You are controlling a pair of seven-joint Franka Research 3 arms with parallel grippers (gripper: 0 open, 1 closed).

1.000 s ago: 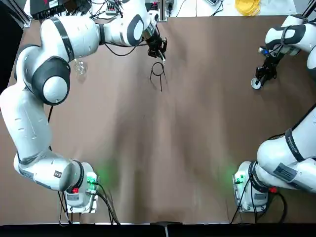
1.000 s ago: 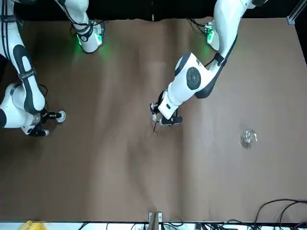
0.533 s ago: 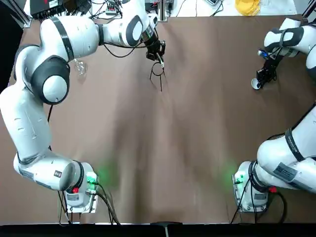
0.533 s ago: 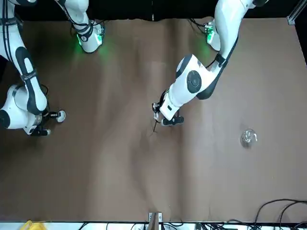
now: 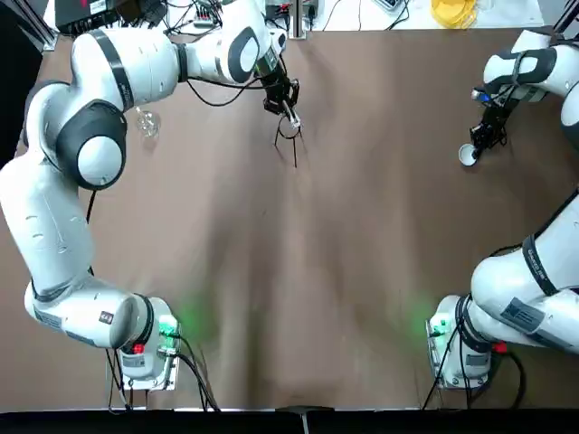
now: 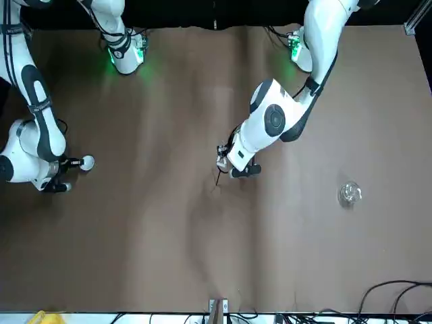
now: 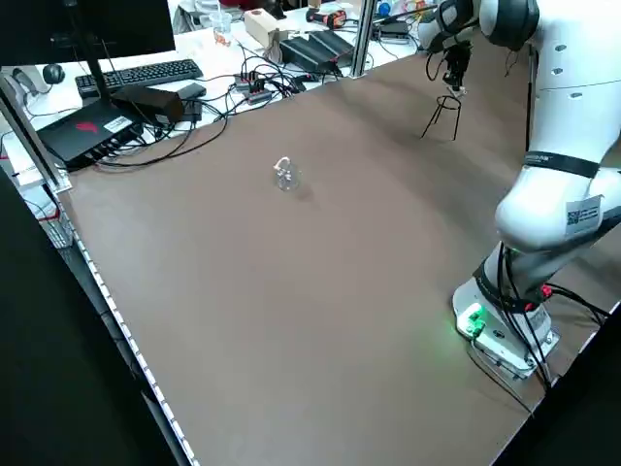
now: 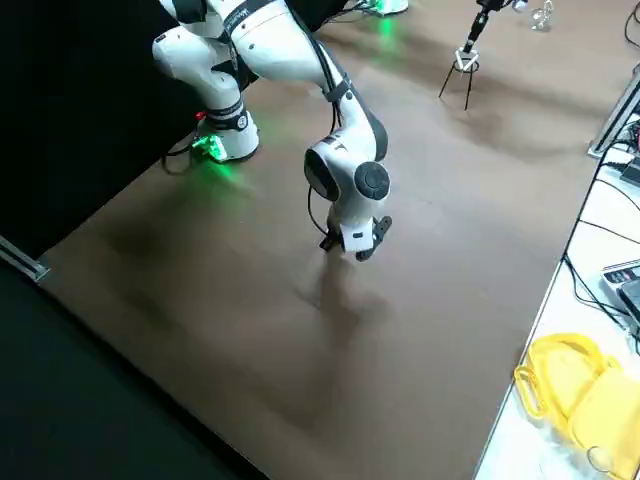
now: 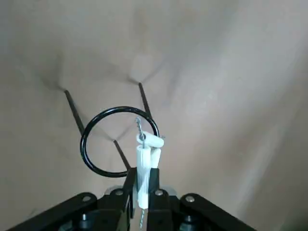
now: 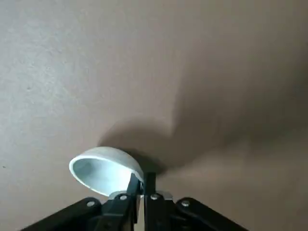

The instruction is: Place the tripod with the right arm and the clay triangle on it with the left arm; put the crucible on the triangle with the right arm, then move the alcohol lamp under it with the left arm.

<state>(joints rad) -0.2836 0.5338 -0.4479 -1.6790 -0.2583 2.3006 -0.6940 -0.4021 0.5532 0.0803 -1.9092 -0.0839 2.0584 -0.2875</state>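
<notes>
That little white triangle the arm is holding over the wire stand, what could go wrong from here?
The left gripper pinches the clay triangle edge-on above the tripod, off to one side of the ring; let go like this, it might slip through or nudge the thin stand over. The right gripper pinches only the crucible rim, so that cup could slip.

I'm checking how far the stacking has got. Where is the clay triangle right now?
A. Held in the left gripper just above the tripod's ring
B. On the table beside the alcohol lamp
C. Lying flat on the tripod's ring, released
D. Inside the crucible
A. The left wrist view shows the left gripper shut on the clay triangle, which hangs over the ring of the tripod, not yet lying flat on it.
</notes>
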